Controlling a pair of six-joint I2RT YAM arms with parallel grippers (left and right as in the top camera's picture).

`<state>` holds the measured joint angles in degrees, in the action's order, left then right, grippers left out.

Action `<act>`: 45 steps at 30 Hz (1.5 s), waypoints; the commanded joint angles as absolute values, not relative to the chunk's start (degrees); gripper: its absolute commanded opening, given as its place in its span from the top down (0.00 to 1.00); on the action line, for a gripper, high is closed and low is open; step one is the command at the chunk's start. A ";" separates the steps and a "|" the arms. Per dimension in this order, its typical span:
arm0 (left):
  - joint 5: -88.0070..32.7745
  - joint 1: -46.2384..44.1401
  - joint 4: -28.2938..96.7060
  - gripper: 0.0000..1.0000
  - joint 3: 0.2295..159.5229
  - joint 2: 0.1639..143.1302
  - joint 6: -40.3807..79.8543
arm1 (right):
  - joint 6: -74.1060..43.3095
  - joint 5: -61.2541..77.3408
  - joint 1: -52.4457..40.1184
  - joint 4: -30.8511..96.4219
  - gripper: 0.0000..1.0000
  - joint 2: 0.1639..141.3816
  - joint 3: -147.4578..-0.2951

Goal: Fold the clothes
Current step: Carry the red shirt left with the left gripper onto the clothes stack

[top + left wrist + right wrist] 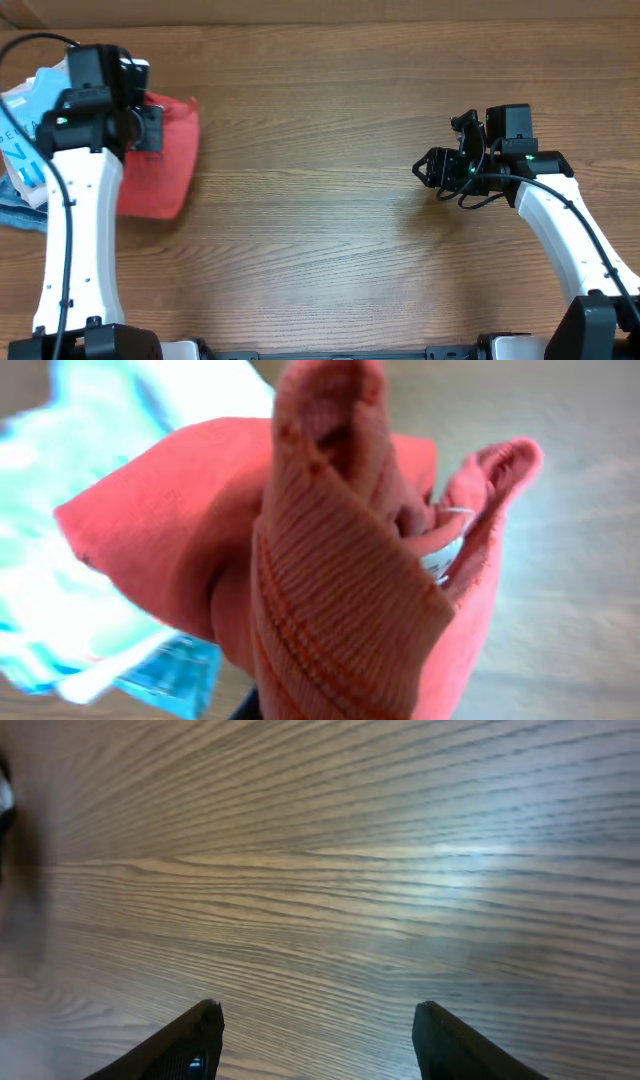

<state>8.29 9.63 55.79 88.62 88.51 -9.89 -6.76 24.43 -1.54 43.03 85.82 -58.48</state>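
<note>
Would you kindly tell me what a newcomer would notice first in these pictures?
The coral-red T-shirt, bunched at the far left of the table, is pinched in the shut left gripper. A bright blue garment lies just beyond it. The right gripper hangs open over bare wood on the right.

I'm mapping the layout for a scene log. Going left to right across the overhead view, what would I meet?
From the left: blue T-shirt → coral-red T-shirt → right claw.
</note>
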 commanded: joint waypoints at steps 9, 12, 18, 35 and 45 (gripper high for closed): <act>2.04 23.29 41.45 0.96 96.53 90.65 -12.25 | -5.54 21.02 -1.43 44.29 0.35 84.75 -59.00; -2.85 25.41 40.05 0.96 96.53 94.41 -12.23 | -5.54 21.02 -1.43 44.53 0.35 84.75 -59.00; -2.83 29.30 32.56 0.96 96.53 102.41 -9.54 | -5.56 21.02 -1.43 44.86 0.35 84.75 -59.00; -2.17 34.59 21.74 0.84 96.53 110.59 -9.37 | -5.76 21.02 -1.43 45.17 0.35 84.77 -59.00; -1.72 41.23 32.67 0.00 97.89 110.48 0.91 | -5.65 20.97 -1.43 45.43 0.34 84.77 -59.00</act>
